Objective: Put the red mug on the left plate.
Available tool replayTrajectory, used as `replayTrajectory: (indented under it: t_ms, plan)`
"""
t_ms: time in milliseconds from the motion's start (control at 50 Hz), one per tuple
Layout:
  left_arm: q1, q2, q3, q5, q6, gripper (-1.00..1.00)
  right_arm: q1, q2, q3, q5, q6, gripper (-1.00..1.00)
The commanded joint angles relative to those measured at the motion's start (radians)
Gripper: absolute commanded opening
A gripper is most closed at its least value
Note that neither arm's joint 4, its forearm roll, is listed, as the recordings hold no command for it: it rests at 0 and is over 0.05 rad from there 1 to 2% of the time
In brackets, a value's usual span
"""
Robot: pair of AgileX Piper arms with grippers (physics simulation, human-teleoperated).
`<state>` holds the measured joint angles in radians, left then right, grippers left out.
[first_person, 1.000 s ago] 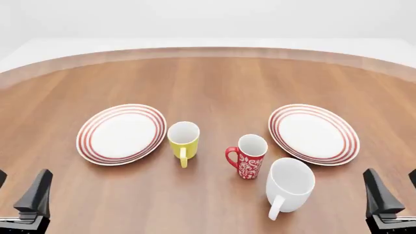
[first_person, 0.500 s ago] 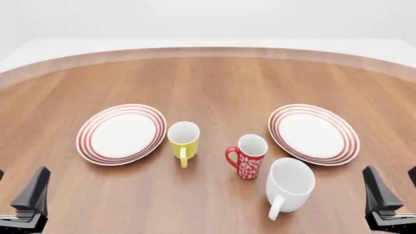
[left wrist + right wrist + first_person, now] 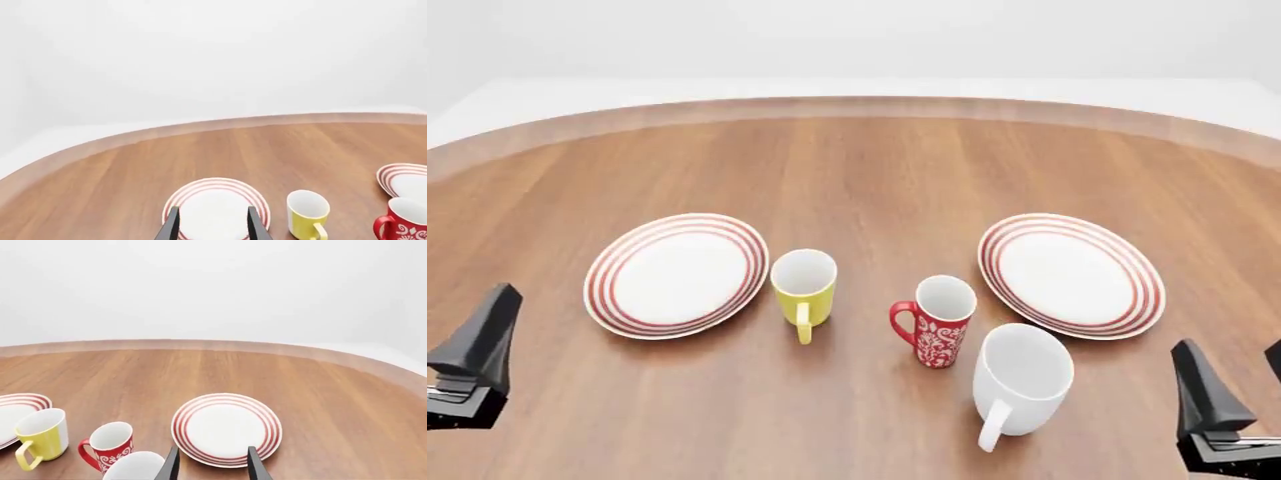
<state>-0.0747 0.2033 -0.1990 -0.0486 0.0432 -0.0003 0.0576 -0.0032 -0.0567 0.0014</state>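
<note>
While your left pincer (image 3: pixel 474 350) and right pincer (image 3: pixel 1214 405) sit low at the near edge, both gape empty. Glossy white mug (image 3: pixel 1021 380) nearly touches the red mug (image 3: pixel 938 318); yellow mug (image 3: pixel 805 287) stands beside the left plate (image 3: pixel 677 274). Wood-grain surface (image 3: pixel 868 170) runs bare to its curved far rim.

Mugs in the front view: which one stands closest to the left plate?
The yellow mug, just right of the left plate. The red mug and white mug stand further right.
</note>
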Motion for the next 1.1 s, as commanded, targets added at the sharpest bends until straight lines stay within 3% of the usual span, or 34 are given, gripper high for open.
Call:
replayTrajectory:
  t_ms: [20,280,520,620,700,920,1100]
  plan:
    - [-0.056,0.112,-0.072,-0.044,0.037,1.00,0.003,-0.015,-0.001,0.012,-0.004,1.00]
    - [-0.188,0.326,-0.176,-0.099,0.118,1.00,0.003,-0.038,-0.003,0.032,-0.005,1.00]
    - [-0.311,0.525,-0.264,-0.130,0.140,1.00,0.001,-0.017,-0.004,0.007,-0.002,1.00]
    - [-0.322,0.584,-0.310,-0.131,0.166,1.00,0.001,-0.054,-0.006,0.044,-0.001,1.00]
    - [-0.334,0.650,-0.355,-0.134,0.154,1.00,0.000,-0.056,-0.007,0.040,-0.006,1.00]
    - [-0.409,0.787,-0.462,-0.113,0.216,1.00,0.002,-0.055,-0.012,0.027,-0.012,1.00]
    - [-0.443,0.862,-0.513,-0.076,0.205,1.00,0.004,-0.057,-0.008,0.026,-0.014,1.00]
